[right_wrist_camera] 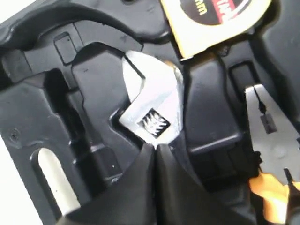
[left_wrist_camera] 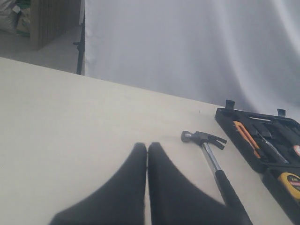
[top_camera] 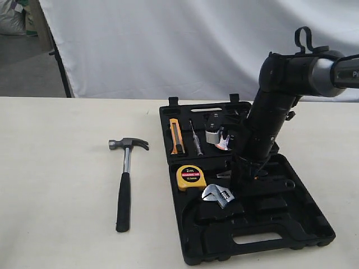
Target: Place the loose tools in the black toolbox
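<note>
Farthest left, the left gripper (left_wrist_camera: 147,152) hangs over the table (top_camera: 56,168), fingers pressed together on nothing. We count one claw hammer (top_camera: 124,179) lying on the table, left of the one open black toolbox (top_camera: 314,227). In the toolbox are one yellow tape measure (top_camera: 189,177), one adjustable wrench (top_camera: 220,195) and one small tape roll (top_camera: 223,141). The right gripper (right_wrist_camera: 156,151) is clenched empty, with its tips at the wrench's silver head. The table is pale cream, and a white sheet (top_camera: 168,45) hangs behind.

The black right end effector (right_wrist_camera: 155,147) is hiding the handle of the silver adjustable wrench (right_wrist_camera: 152,103). An edge is cropping the yellow tape measure (right_wrist_camera: 213,21).
</note>
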Motion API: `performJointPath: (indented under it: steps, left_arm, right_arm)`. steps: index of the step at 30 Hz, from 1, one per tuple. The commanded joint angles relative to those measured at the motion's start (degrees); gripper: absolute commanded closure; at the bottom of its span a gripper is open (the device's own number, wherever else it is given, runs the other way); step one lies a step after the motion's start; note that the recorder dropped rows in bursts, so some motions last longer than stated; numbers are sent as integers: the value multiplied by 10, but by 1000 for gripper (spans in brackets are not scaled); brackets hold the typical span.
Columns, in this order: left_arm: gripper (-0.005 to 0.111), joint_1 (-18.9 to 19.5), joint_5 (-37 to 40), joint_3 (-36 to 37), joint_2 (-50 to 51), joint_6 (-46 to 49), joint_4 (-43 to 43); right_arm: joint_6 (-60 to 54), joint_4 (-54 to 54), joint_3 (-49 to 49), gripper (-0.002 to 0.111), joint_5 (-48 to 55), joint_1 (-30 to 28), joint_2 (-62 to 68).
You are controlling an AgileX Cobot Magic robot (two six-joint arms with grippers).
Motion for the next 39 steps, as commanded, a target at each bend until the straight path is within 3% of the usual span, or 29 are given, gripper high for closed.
performJointPath:
  steps: [1, 5, 16, 32, 39]
  left_arm:
    - [106, 15, -4, -2, -2, -3, 3]
    - [106, 15, -4, -2, -2, -3, 3]
    - [106, 15, -4, -2, -2, -3, 3]
    - [106, 15, -4, -2, -2, -3, 3]
    - [106, 15, -4, -2, -2, -3, 3]
  right_arm:
    - [9, -4, 1, 109, -3, -12, -6]
    - [5, -4, 46, 109, -75, -33, -5]
    - [4, -4, 48, 109, -1, -32, -5]
    - [21, 4, 46, 109, -40, -32, -40]
    - [-5, -5, 60, 109, -52, -32, 20]
